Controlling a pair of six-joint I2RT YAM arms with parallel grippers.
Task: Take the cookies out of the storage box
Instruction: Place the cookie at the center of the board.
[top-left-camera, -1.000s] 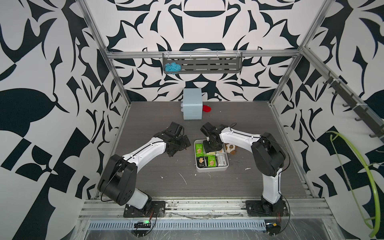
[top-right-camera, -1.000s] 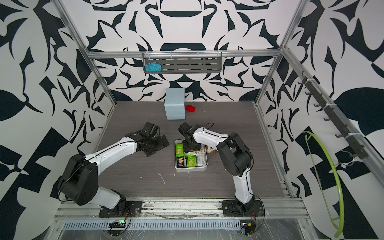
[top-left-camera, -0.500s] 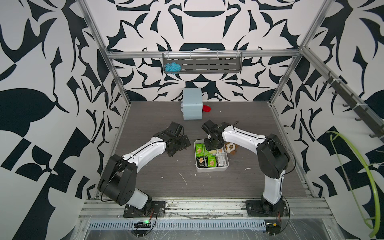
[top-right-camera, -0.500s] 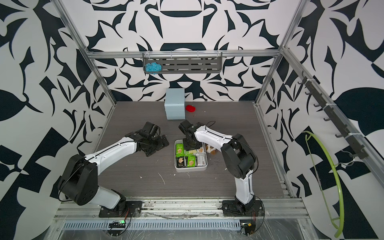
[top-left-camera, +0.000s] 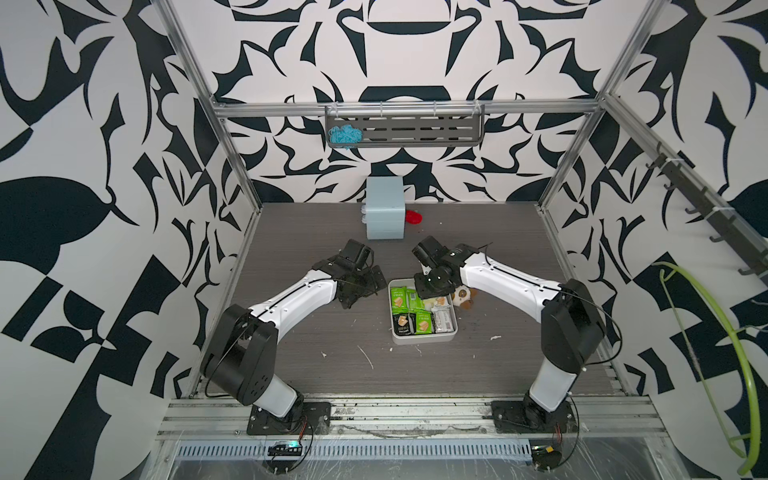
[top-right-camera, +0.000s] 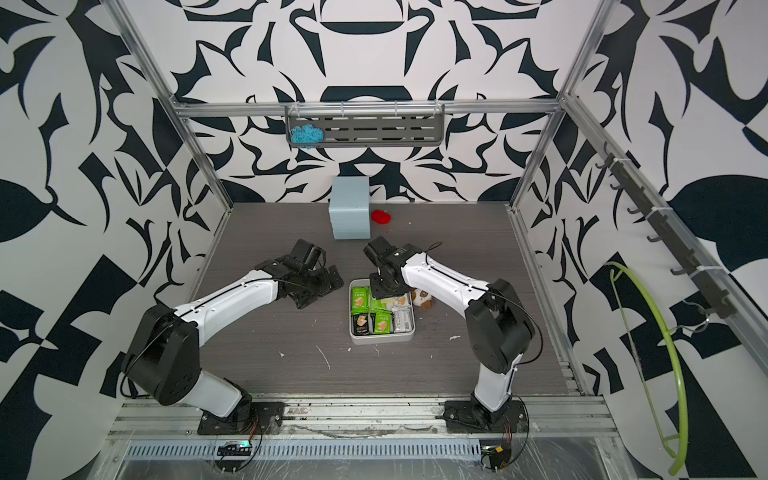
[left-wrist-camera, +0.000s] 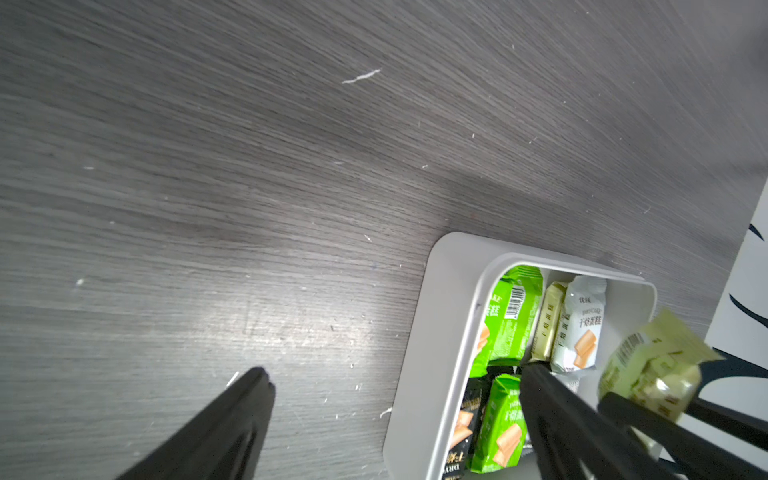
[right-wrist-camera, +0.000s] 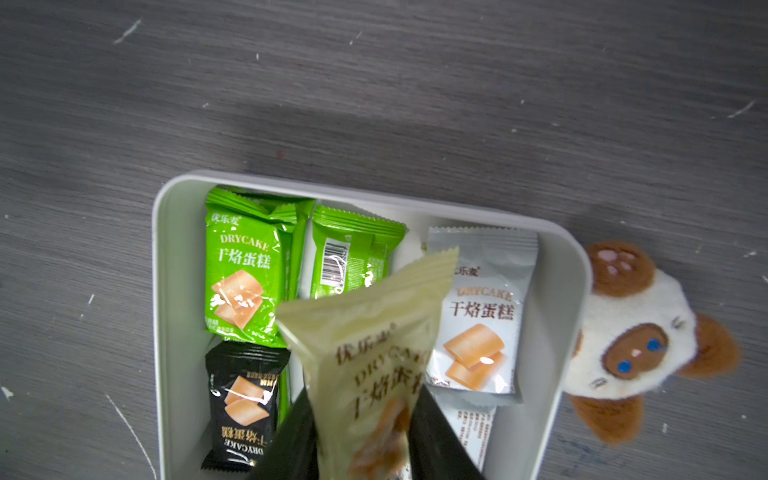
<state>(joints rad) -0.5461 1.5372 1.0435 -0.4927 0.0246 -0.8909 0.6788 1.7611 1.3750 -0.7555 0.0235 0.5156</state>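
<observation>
Left of centre in both top views: left gripper (top-left-camera: 362, 289), jaws spread wide, nothing in them, parked just left of the storage box (top-left-camera: 424, 337). Left wrist view has one of its fingers (left-wrist-camera: 245, 399) over bare table (top-left-camera: 332, 345), the other over the box. The storage box sits centre frame, flat on the table. Inside it, the cookies (top-left-camera: 409, 311): green packets upper left, black and green lower left, white along the right side. Over the box's upper edge hangs the right gripper (top-left-camera: 432, 292), jaws pinched on one cream-yellow packet (right-wrist-camera: 370, 353), held above the others, free end sticking out past the fingertips. Furthest right, plush toy (top-left-camera: 463, 296) lies outside, against the box's upper right corner.
</observation>
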